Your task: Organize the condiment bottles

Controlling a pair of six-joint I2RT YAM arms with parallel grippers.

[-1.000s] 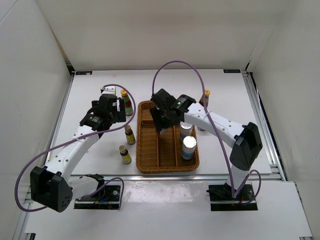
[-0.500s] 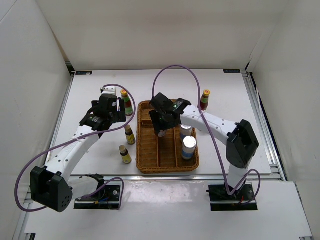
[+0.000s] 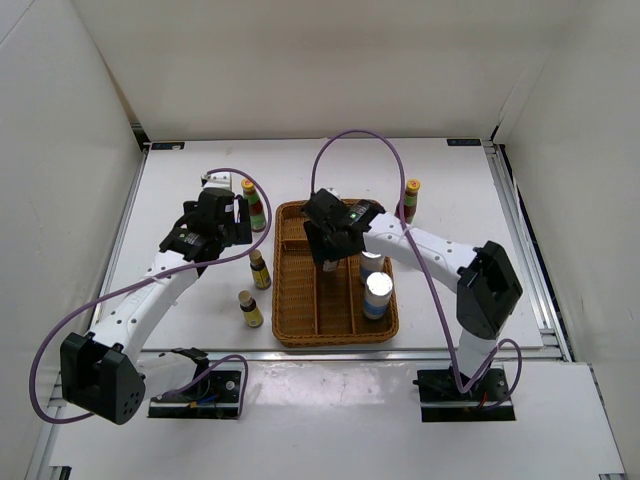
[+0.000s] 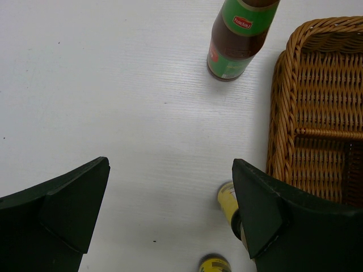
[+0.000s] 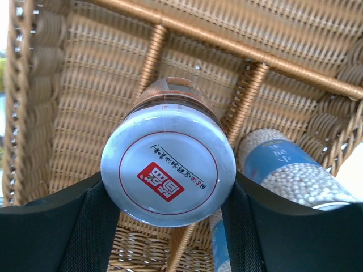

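Observation:
My right gripper (image 3: 330,248) is shut on a silver-lidded jar (image 5: 168,167), held upright inside the wicker tray (image 3: 290,300) near a divider. Two more silver-lidded jars (image 3: 373,262) (image 3: 378,294) stand in the tray's right compartment; both show in the right wrist view (image 5: 283,173). My left gripper (image 3: 226,226) is open and empty over the table, left of the tray. A red yellow-capped bottle (image 3: 254,205) (image 4: 238,37) stands just beyond it. Another red bottle (image 3: 409,199) stands right of the tray. Two small brown bottles (image 3: 259,268) (image 3: 248,308) stand left of the tray.
The tray's left rim (image 4: 281,113) lies close to my left gripper's right finger (image 4: 266,215). The small bottles (image 4: 227,199) (image 4: 214,264) show beside and below that finger. White walls close in the table on the left, back and right.
My right gripper with the jar has shifted slightly to the right over the tray. The left arm has not moved.

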